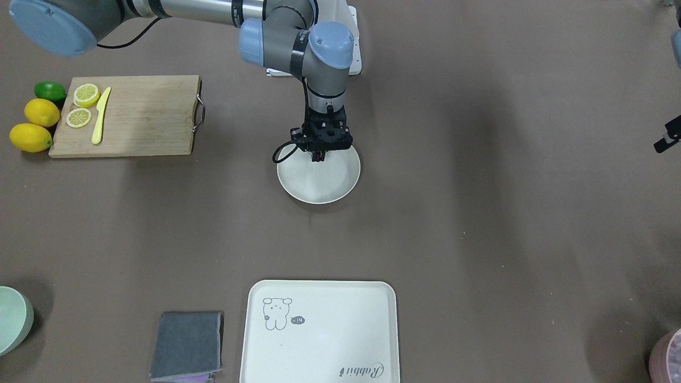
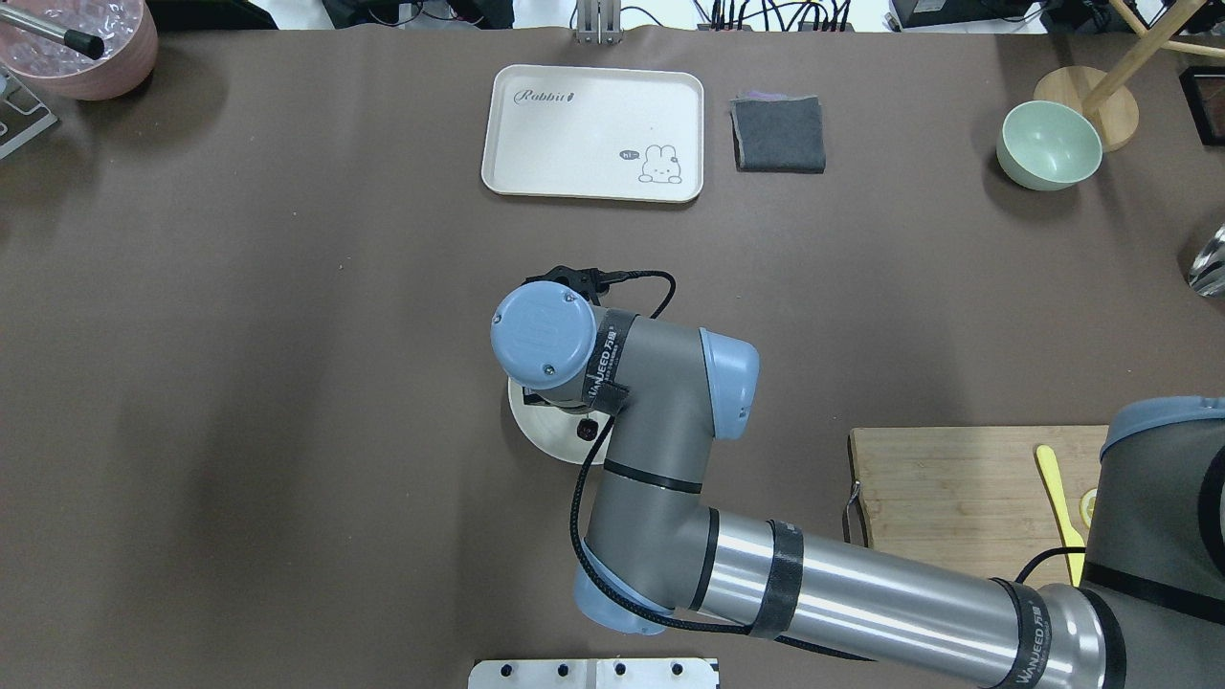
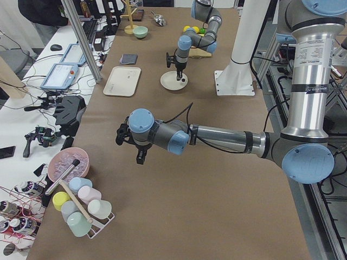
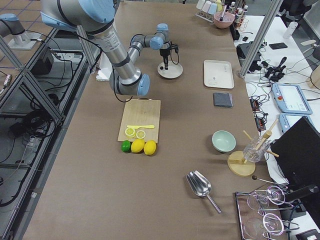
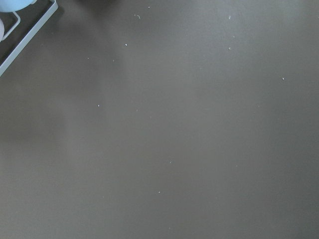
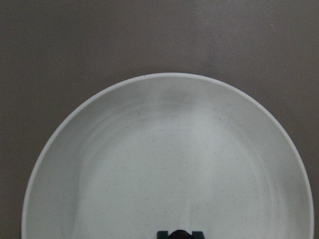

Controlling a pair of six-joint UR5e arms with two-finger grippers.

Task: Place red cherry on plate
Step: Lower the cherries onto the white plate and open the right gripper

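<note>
Front view: R gripper (image 1: 318, 156) points straight down over the robot-side part of plate (image 1: 319, 187). Fingers drawn close together on a small dark-red item, read as cherry (image 1: 318, 158); it sits at the fingertips, low over the plate. Whether it touches the plate: can't tell. L gripper (image 1: 667, 138) cut off at the view's edge, well apart from plate; apart or together: can't tell. Board (image 1: 143, 117) carries lemon slices (image 1: 86, 94) and knife (image 1: 100, 115); two lemons (image 1: 41, 112) and lime (image 1: 50, 91) just beside it. Tray (image 1: 330, 340), cloth (image 1: 187, 344), bowl (image 1: 13, 318) along the operators' side.

Overhead: R wrist covers most of plate; only a crescent of rim shows. Fingers and cherry hidden.

Left side view: far arm upright over plate. Near arm's gripper hangs above bare table.

Right side view: R gripper vertical over plate; cherry too small to make out.

L wrist cam: bare table, rack corner top left.

R wrist cam: plate fills frame; dark fingertips at bottom edge, close together.
</note>
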